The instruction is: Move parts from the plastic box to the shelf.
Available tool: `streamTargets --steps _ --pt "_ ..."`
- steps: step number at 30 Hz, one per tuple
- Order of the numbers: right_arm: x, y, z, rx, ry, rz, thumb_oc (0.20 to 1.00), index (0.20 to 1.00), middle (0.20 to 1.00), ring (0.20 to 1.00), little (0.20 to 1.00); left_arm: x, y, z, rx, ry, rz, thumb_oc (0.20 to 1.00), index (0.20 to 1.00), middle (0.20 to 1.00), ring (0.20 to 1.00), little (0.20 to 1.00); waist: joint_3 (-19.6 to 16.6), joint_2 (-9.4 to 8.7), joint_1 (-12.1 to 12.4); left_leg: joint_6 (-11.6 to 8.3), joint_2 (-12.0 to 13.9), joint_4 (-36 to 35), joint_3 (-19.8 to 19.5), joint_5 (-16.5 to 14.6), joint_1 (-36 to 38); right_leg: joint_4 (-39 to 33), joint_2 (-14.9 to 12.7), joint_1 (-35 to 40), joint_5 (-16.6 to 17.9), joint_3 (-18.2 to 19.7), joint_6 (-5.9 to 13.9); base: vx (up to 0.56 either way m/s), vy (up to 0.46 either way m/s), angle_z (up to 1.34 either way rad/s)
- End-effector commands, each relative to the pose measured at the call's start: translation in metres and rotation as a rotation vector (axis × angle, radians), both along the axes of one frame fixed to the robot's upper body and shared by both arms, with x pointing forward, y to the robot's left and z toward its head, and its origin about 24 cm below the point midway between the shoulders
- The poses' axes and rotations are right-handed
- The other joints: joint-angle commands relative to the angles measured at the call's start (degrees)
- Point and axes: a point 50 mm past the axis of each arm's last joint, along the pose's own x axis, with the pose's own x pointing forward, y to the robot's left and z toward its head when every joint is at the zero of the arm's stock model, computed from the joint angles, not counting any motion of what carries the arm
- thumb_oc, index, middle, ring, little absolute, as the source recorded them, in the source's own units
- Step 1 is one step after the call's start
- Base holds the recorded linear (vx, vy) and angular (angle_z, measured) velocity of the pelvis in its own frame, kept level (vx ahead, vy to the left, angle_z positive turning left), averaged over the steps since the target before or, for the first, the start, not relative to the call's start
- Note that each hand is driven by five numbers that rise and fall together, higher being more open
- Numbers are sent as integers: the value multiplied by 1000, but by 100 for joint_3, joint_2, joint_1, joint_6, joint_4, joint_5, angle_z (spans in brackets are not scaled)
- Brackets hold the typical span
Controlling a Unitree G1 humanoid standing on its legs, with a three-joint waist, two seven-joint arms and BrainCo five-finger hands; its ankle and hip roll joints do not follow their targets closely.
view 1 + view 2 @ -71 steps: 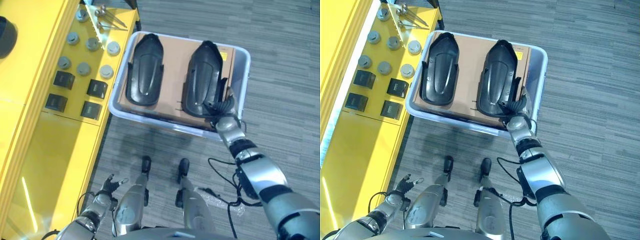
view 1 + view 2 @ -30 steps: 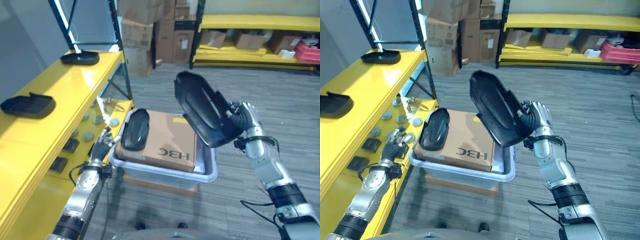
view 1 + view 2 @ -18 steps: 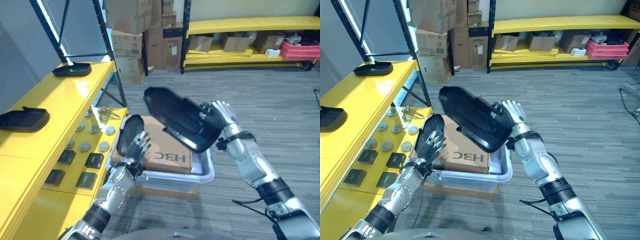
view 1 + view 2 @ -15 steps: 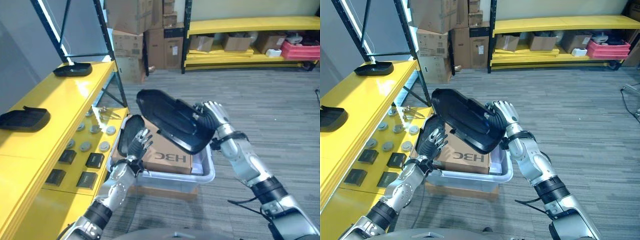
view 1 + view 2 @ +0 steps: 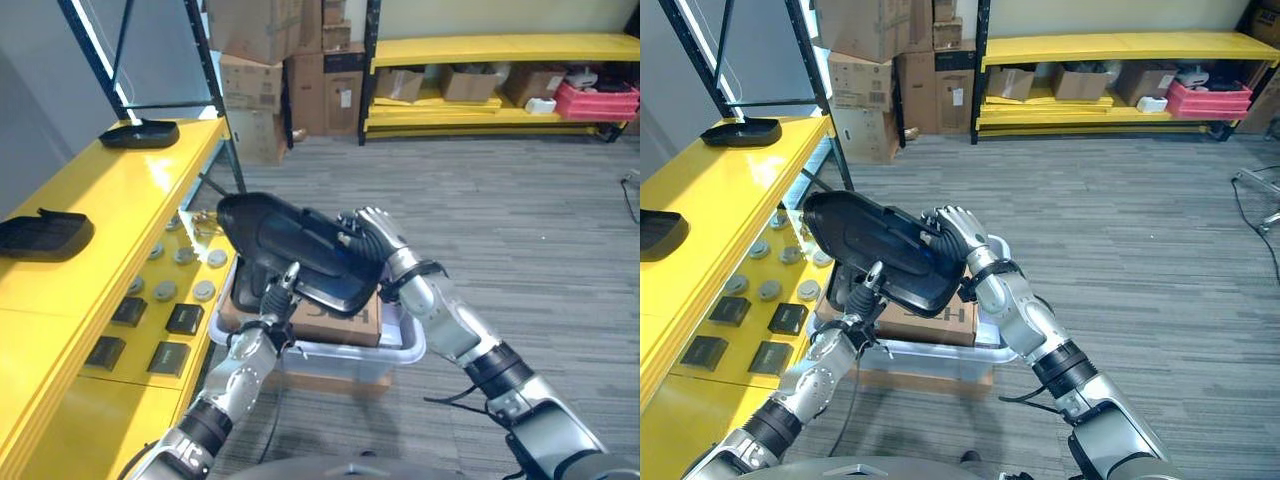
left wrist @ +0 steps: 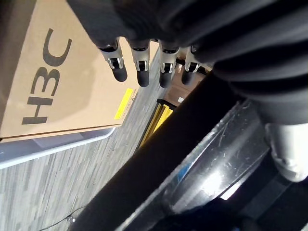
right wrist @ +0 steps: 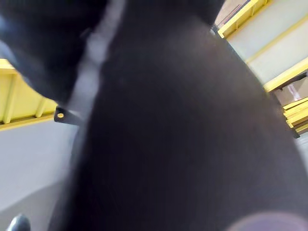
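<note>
One black part (image 5: 295, 250) lies flat, its long axis alongside the shelf (image 5: 110, 200).

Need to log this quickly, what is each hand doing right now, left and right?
Left hand: open, fingers straight, reaching up under the black part.
Right hand: shut on the black part, holding it above the plastic box.

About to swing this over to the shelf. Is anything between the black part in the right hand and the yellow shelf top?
Nothing visible blocks it. The black part in the right hand hangs above the plastic box. The left hand is just under it. The yellow shelf has bare surface between two black parts already there.
</note>
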Motion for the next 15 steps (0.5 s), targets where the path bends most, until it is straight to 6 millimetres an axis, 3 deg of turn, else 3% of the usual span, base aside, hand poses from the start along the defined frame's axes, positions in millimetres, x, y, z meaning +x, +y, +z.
streamTargets --steps 1,2,10,15 --pt "-4 37 36 148 -79 203 200 200 200 200 200 33 -16 37 73 -206 -14 354 354 354 354 354 -243 -307 61 -329 382 -42 -48 -119 100 255 -554 229 -388 17 496 0 0 0" --pt "-7 40 34 172 -59 223 200 200 200 200 200 35 -15 40 87 -220 0 200 200 200 200 200 -242 -314 56 -330 383 -42 -42 -118 100 259 -552 220 -389 15 496 0 0 0" --pt "-32 59 17 506 168 384 200 200 200 200 200 44 2 56 112 -306 132 200 200 200 200 200 -205 -356 7 -345 376 -42 12 -100 78 262 -560 171 -367 56 505 0 0 0" --pt "-39 64 12 600 240 432 200 200 200 200 200 43 10 56 101 -317 185 200 200 200 200 200 -184 -375 6 -338 369 -42 59 -108 77 262 -573 139 -342 89 517 -7 8 -6"
